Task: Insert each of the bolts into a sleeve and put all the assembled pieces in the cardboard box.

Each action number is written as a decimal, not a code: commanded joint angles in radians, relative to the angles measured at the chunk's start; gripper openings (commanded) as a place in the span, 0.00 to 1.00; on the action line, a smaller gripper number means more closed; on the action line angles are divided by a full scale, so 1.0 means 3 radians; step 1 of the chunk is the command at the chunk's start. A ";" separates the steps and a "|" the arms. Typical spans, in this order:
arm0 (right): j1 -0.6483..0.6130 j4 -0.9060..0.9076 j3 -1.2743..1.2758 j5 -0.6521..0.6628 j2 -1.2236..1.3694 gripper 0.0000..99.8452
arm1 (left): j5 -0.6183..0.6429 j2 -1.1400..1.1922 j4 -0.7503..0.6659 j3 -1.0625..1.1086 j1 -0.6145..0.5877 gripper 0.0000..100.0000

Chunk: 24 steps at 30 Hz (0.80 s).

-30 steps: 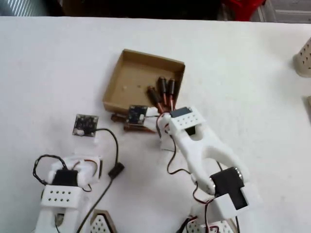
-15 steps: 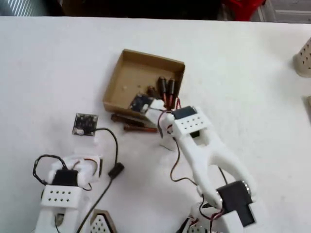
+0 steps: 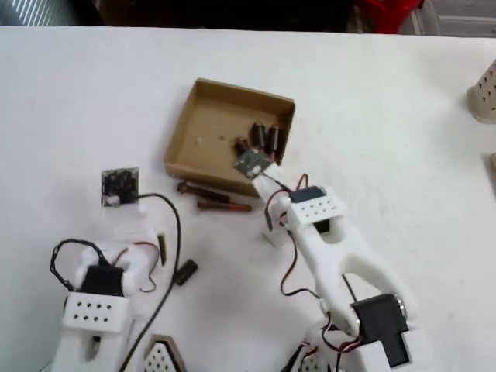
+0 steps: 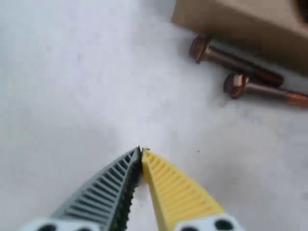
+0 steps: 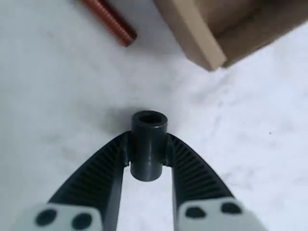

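Note:
Two copper bolts (image 3: 203,189) (image 3: 225,204) lie side by side on the white table, just in front of the cardboard box (image 3: 203,159). Inside the box, by its right wall, sit assembled pieces (image 3: 263,138). My right gripper (image 5: 148,142) is shut on a black sleeve (image 5: 149,130), held upright with its hole facing up, close to the box corner (image 5: 207,43) and a bolt's threaded end (image 5: 108,21). In the high view that gripper (image 3: 269,225) is right of the bolts. My left gripper (image 4: 141,152) is shut on nothing, low over the table with both bolts (image 4: 231,60) (image 4: 264,91) ahead of it.
The left arm (image 3: 97,306) stands at the front left, with a black cable (image 3: 174,232) looping beside it. A perforated cream object (image 3: 484,93) stands at the far right edge. Bare tabletop lies left of the box.
The right arm's wrist swung rightward along the box front and drew back toward the front. The left arm's wrist lifted and shifted left, away from the front edge.

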 commanded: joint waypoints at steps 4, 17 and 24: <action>0.0473 -0.0028 -0.0051 -0.0036 -0.0146 0.02 | 0.1028 -0.0013 0.0026 -0.0696 0.0657 0.02; 0.0964 0.0043 -0.0199 -0.0164 -0.0141 0.02 | 0.1892 0.1905 -0.0941 -0.1299 0.1148 0.02; 0.0903 0.0043 -0.0205 -0.0153 -0.0125 0.02 | 0.2163 0.2872 -0.1135 -0.1811 0.1194 0.21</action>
